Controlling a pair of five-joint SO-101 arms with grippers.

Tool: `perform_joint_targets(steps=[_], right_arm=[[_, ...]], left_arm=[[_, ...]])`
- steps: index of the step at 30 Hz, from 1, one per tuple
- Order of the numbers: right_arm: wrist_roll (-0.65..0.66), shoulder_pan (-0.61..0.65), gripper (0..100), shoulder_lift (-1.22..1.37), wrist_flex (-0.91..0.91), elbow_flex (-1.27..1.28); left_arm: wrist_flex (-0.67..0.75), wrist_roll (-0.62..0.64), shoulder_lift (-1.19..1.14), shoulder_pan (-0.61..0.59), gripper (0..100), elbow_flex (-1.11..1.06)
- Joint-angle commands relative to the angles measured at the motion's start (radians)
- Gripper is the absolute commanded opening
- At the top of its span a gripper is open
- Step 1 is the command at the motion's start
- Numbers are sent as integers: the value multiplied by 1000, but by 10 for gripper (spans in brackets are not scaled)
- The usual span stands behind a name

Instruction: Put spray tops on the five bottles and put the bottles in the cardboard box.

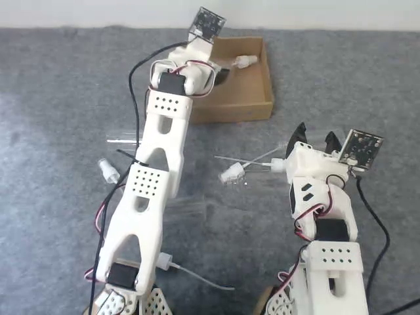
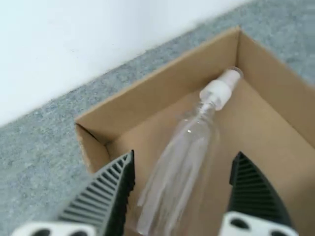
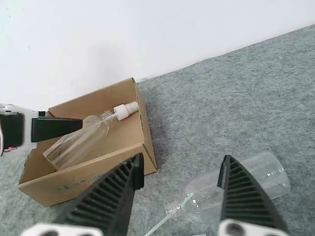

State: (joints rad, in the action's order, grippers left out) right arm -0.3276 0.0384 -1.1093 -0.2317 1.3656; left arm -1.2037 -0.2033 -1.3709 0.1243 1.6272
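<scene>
The cardboard box [image 1: 236, 111] stands at the back of the grey carpet. In it lies a clear bottle [image 2: 182, 152] with a white spray top [image 2: 220, 88], also seen in the high view [image 1: 243, 62]. My left gripper [image 2: 185, 156] hangs open over the box [image 2: 162, 93], one finger on each side of that bottle with gaps between. My right gripper [image 3: 182, 158] is open above the carpet at the right. Just beyond its fingers lies a capless clear bottle [image 3: 236, 184]. The box [image 3: 83, 177] with its bottle [image 3: 78, 137] sits farther off.
Loose spray tops with thin dip tubes lie on the carpet: one [image 1: 108, 172] left of the left arm, one [image 1: 233, 174] between the arms, one [image 1: 164, 261] near the left arm's base. A faint clear bottle [image 1: 125, 139] lies at the left. A white wall runs behind the box.
</scene>
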Motion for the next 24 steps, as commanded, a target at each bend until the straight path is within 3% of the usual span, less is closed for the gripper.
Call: perform_joint_targets(steps=[1,13,24], right_arm=[[20,2,224,-21,16,-14],[20,2,224,-21,16,-14],[20,2,224,-21,16,-14]], left_arm=[[-18,-9,104,9,289,50],[-31,-32,94,-2,246,-36],[35,-84,94,-43,243,-260]])
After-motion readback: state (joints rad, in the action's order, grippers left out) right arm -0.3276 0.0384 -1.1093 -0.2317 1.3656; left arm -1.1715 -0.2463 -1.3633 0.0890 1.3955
